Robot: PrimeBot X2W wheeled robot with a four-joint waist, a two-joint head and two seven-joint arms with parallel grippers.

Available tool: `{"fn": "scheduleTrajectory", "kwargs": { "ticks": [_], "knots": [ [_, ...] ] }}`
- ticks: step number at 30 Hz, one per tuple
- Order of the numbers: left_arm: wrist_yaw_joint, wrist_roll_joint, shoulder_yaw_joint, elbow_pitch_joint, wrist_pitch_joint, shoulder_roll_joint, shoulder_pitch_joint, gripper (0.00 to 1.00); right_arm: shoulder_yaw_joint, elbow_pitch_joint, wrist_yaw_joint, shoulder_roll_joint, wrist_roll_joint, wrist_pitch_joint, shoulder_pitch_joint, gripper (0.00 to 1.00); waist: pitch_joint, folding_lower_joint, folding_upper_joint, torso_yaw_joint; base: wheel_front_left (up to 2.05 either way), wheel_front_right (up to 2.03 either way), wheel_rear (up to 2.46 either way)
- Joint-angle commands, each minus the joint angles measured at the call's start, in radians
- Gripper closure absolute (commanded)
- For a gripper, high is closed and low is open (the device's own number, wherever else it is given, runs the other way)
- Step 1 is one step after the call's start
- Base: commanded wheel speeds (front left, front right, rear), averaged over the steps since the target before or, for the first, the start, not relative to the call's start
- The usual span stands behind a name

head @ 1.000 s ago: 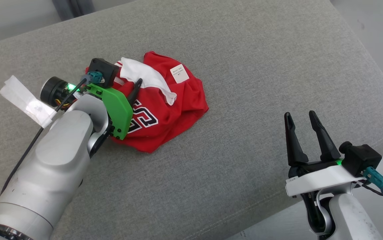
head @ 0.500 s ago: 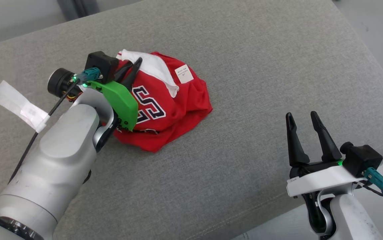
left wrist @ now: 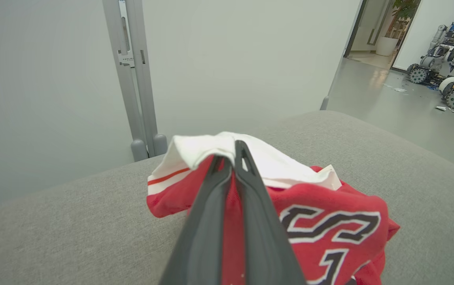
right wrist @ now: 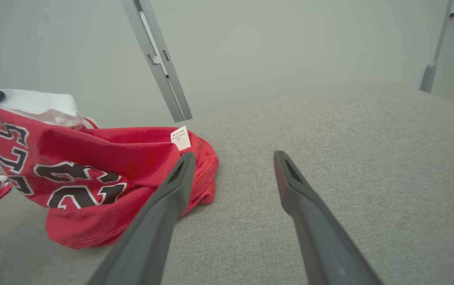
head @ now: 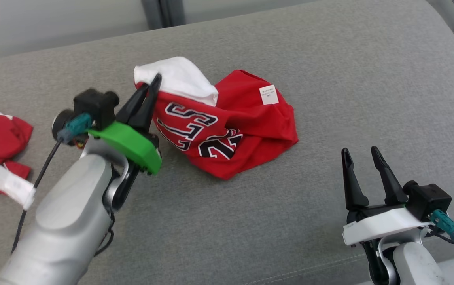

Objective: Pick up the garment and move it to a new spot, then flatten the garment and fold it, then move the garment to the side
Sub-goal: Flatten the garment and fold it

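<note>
Head view: left arm reaches forward, left pincer clamped on jersey at its white-edged left end, lifted off grey cushion; rest of jersey lies mid-cushion. Right pincer wide, empty, near right.
Left wrist view: fingers pinch red cloth; door post behind.
Right wrist view: pincer spread, jersey far left.

Left end effector clamped; right end effector spread.

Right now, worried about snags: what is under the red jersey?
The red jersey rests its lower folds on the grey cushion, visible around it. Anything beneath the heap is hidden by cloth.
</note>
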Motion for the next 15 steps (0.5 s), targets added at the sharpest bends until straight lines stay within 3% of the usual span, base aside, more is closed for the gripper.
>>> {"fn": "scheduleTrajectory", "kwargs": {
  "ticks": [1, 6, 11, 15],
  "knots": [
    [0.015, 0.006, 0.016, -0.03, -0.003, 0.015, 0.06, 1.0, -0.002, 0.001, 0.0, -0.003, -0.009, -0.003, 0.011, 0.0, -0.045, 0.0, -0.0001, 0.084, 0.0, 0.0, 0.0],
    [0.065, 0.004, 0.084, -0.175, -0.003, 0.041, 0.273, 1.0, -0.005, 0.006, 0.0, -0.003, -0.013, -0.003, 0.023, 0.0, -0.058, 0.0, -0.0001, 0.132, 0.0, 0.0, 0.0],
    [0.085, -0.022, 0.169, -0.243, -0.003, 0.011, 0.464, 1.0, -0.008, 0.008, 0.0, -0.002, -0.018, -0.003, 0.029, 0.0, -0.063, 0.0, -0.0001, 0.158, 0.0, 0.0, 0.0],
    [0.075, -0.016, 0.204, -0.245, -0.003, -0.041, 0.564, 1.0, -0.009, 0.011, 0.0, -0.003, -0.02, -0.003, 0.035, 0.0, -0.062, 0.0, -0.0001, 0.168, 0.0, 0.0, 0.0]
  ]
}}
